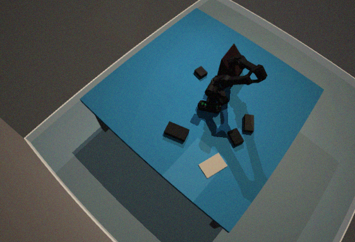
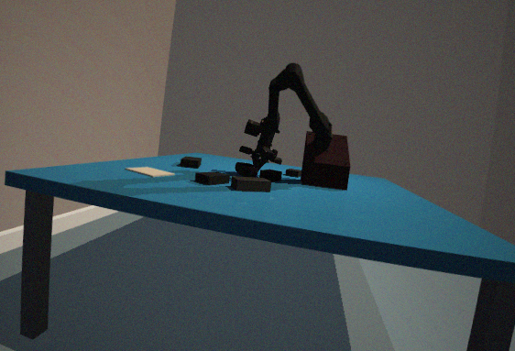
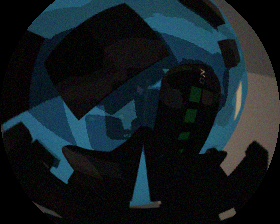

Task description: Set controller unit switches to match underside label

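The dark grey controller unit is beside my gripper. It looks tilted in the exterior view, but the amount is unclear. The wrist view shows one long side and part of its switch face, with an ON mark and several green switch ends. The other switch ends are partly dark or hidden behind my finger, so I cannot read all six settings. The label is not visible. My gripper is shut with nothing between the fingers. Its tips are low, close to the unit's side; contact is unclear.
A dark block stands close by. Other dark blocks lie around on the blue bench. A cream card lies nearer the bench edge.
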Controlling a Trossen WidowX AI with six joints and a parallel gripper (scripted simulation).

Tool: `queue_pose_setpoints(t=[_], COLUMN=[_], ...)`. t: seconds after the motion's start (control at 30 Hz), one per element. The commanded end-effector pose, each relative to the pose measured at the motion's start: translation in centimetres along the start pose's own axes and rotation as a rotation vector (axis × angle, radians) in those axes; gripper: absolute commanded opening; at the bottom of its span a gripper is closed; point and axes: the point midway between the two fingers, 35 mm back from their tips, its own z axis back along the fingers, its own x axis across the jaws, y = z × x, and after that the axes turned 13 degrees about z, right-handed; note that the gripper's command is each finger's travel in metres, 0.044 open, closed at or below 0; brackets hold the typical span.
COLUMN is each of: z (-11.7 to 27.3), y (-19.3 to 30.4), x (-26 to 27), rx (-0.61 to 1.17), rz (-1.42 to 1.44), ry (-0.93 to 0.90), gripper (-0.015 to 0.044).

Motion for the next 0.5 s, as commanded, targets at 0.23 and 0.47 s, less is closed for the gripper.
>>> queue_pose_setpoints(t=[0.23, 0.47], z=[-0.2, -0.4], y=[0.4, 0.7], x=[-1.2, -2.1], rx=[0.004, 0.004], rz=[-0.001, -0.001], ry=[0.002, 0.002], gripper=[0.0, 0.0])
